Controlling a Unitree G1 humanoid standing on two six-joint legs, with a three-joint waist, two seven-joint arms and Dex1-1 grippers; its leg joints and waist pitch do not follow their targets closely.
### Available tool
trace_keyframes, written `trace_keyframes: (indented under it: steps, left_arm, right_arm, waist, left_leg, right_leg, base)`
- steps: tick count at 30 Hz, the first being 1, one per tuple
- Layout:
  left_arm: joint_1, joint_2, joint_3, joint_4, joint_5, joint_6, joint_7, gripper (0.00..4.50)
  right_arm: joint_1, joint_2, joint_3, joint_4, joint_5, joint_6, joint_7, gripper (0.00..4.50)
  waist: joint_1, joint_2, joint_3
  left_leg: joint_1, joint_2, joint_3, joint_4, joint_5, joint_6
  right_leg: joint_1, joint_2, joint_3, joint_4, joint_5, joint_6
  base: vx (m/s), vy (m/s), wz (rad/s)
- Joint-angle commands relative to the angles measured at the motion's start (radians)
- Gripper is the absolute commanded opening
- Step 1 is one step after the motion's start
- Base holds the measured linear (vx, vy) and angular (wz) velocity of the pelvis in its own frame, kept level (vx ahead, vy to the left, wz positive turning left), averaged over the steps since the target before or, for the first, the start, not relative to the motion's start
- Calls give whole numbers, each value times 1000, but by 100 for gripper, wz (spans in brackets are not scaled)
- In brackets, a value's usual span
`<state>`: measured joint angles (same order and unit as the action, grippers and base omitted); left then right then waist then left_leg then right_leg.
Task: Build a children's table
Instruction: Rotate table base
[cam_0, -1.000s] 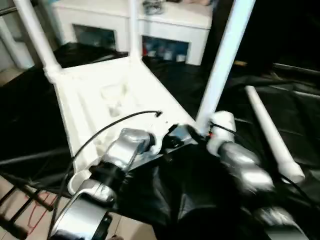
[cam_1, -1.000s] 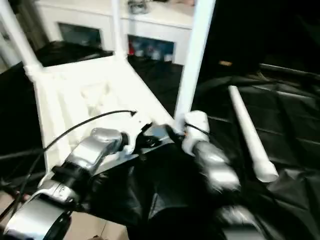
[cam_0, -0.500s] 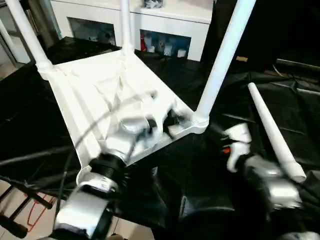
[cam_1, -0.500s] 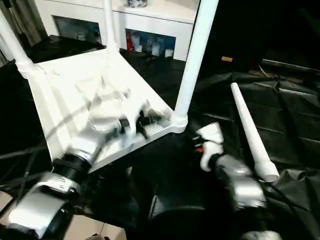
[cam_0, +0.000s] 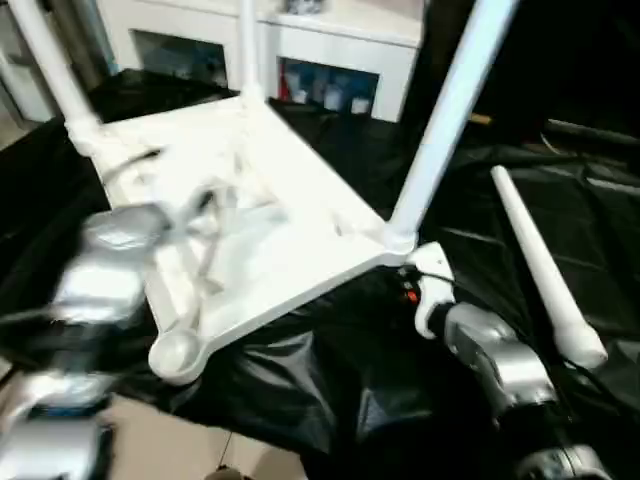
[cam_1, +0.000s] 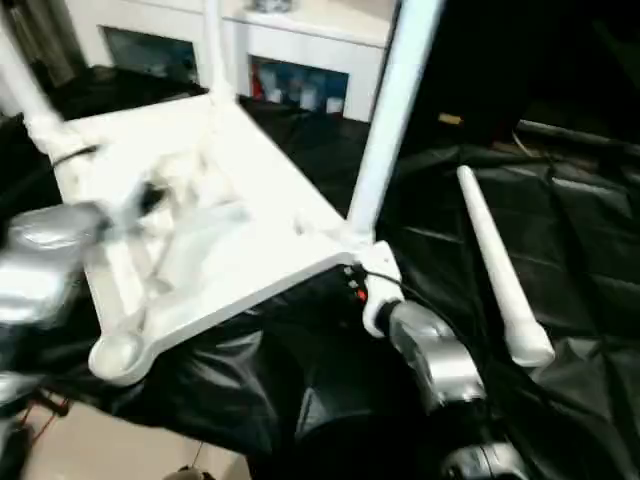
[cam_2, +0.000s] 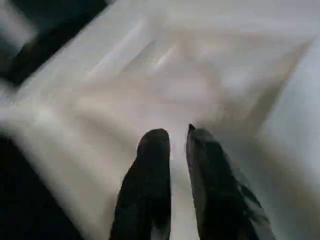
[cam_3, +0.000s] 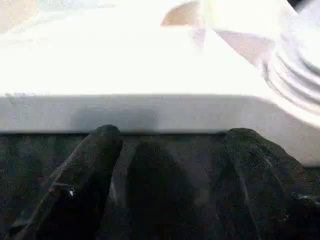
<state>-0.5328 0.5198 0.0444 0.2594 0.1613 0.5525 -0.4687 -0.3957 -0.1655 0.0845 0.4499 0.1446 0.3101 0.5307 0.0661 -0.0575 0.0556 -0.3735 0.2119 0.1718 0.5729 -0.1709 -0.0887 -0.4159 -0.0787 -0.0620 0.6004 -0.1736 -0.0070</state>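
**Children's table lying upside down, both grippers empty**

Children's table (cam_0: 270, 230) is lying inverted across the centre and upper left of the left eye view, its white plastic tabletop resting on the black-draped work table (cam_0: 470, 230). Three white tube legs are standing up from the rounded corner sockets: one at upper left (cam_0: 50, 65), one at top centre (cam_0: 247, 45), and one rising toward the upper right (cam_0: 445, 110). The near corner socket (cam_0: 175, 352), a round open cup at lower left, is holding no leg. The fourth leg (cam_0: 545, 265), a smooth tapering tube with a flared end, is lying loose on the wrinkled black cloth at right, well apart from the tabletop.

Left gripper (cam_2: 177, 137) is hanging over the ribbed underside of the tabletop, its two black fingers (cam_2: 152, 150) nearly together with a thin gap and nothing between them; the silver forearm is sitting blurred at the left edge. Right gripper (cam_3: 170, 132) is pointing at the tabletop's flat white edge below the nearest standing leg, its fingers (cam_3: 102, 142) spread wide and empty, tips just beside the edge.
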Motion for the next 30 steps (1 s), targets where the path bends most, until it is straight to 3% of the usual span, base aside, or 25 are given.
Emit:
trace_keyframes:
  steps: [1, 4, 7, 13, 16, 24, 28, 30]
  left_arm:
    - [23, 7, -3, -15, 21, 38, 19, 40]
    - [44, 11, -8, -37, 21, 73, 25, 4]
    - [50, 15, -18, -50, 22, 95, 18, 1]
    - [109, 62, -141, -91, -3, 185, -159, 0]
    - [130, 74, -179, -115, -43, 195, -245, 0]
    - [190, 111, -291, -241, -141, 200, -462, 0]
    - [185, 69, -324, -294, -234, 182, -579, 0]
    - [177, 55, -338, -296, -249, 180, -597, 0]
  right_arm:
    - [-16, -7, -6, 27, -15, 7, 5, 325]
    - [-31, -6, 2, 37, -20, 4, 12, 292]
    - [-40, -5, 4, 47, -19, 1, 13, 265]
    - [-79, 8, 12, 116, -33, -29, 1, 221]
    - [-86, 13, 14, 131, -40, -34, 4, 197]
    - [-102, 16, 13, 174, -47, -57, 2, 132]
    - [-123, 31, 13, 206, -52, -72, -1, 103]
    - [-130, 35, 14, 215, -53, -77, 0, 75]
  waist:
    - [0, 12, -65]
    - [3, 15, -66]
    - [5, 10, -67]
    - [-1, 11, -63]
    - [-1, 15, -64]
    - [-3, 15, -63]
    - [-6, 14, -63]
    - [-6, 14, -65]
  left_leg:
    - [20, 16, 8, -61, -153, 10]
    - [20, 16, 6, -62, -174, -8]
    - [18, 13, 5, -61, -178, -10]
    - [14, 12, 2, -64, -223, -22]
    - [19, 12, 3, -63, -222, -23]
    - [18, 11, 4, -65, -225, -26]
    - [18, 10, 4, -65, -242, -31]
    - [18, 10, 4, -63, -226, -33]
  right_leg:
    - [52, -45, 39, -50, -131, -203]
    - [51, -45, 40, -51, -133, -196]
    - [53, -47, 41, -51, -133, -195]
    - [51, -49, 42, -56, -221, -182]
    - [48, -46, 43, -56, -198, -192]
    - [51, -43, 43, -52, -177, -205]
    - [50, -46, 44, -55, -224, -192]
    - [52, -45, 45, -52, -199, -198]
  base:
    - [0, 0, 0]
    - [0, 0, 0]
    - [0, 0, 0]
    - [0, 0, 0]
    - [0, 0, 0]
    - [0, 0, 0]
    - [0, 0, 0]
    - [0, 0, 0]
